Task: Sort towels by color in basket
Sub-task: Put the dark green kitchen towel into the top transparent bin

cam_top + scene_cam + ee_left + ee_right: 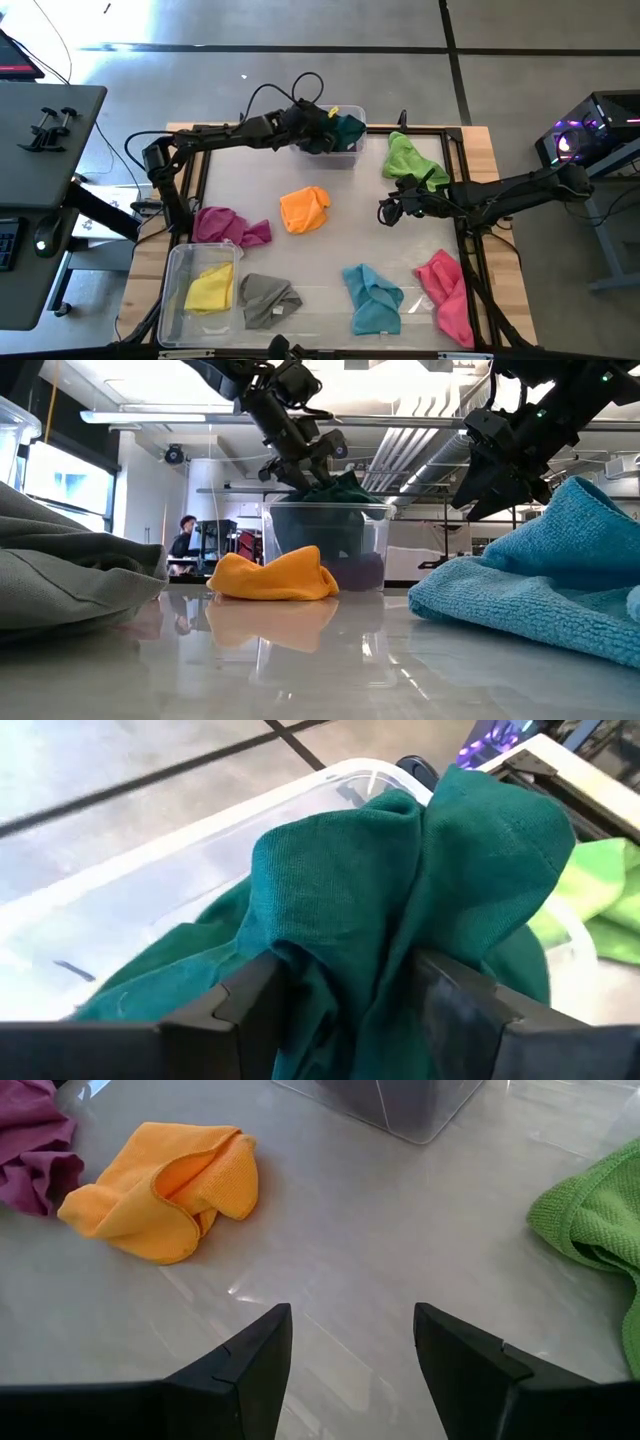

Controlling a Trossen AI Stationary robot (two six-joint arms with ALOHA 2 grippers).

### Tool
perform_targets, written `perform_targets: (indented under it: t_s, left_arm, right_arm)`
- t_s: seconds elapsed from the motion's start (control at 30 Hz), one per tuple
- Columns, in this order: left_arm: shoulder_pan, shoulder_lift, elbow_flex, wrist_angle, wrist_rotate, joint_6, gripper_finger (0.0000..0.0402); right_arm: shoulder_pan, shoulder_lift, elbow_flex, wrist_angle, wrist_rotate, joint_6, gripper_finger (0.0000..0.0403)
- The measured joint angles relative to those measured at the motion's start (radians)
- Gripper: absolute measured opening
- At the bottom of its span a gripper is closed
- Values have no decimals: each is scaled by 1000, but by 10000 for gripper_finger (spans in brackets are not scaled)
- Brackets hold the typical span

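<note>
My left gripper (322,132) is open over the clear bin (352,152) at the table's far edge, its fingers on either side of the dark green towel (400,890). That towel is heaped in the bin above the rim (335,490), with a purple cloth (362,570) under it. My right gripper (385,212) hovers open above bare table between the orange towel (165,1180) and the lime towel (590,1220). Magenta (230,226), grey (268,298), cyan (372,298) and pink (445,295) towels lie on the table. The yellow towel (210,288) lies in a second clear bin. My left gripper comes from above at a raised fold (345,970) at the top of the dark green towel. The fold stands between the open fingers (250,1000) and lies against their inner sides. The rest of the towel rests in the bin.
The second clear bin (178,262) sits at the near left corner. A black frame (462,140) runs round the table. Bare tabletop shows in the middle, between the orange towel and my right gripper. A person (186,538) sits in the room beyond the table.
</note>
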Motion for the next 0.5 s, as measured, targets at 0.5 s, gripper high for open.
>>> perform_targets:
  t_s: [0.5]
  left_arm:
    - [70, 0, 59, -21, 58, -4, 267]
  right_arm:
    - [0, 0, 0, 0, 0, 0, 204]
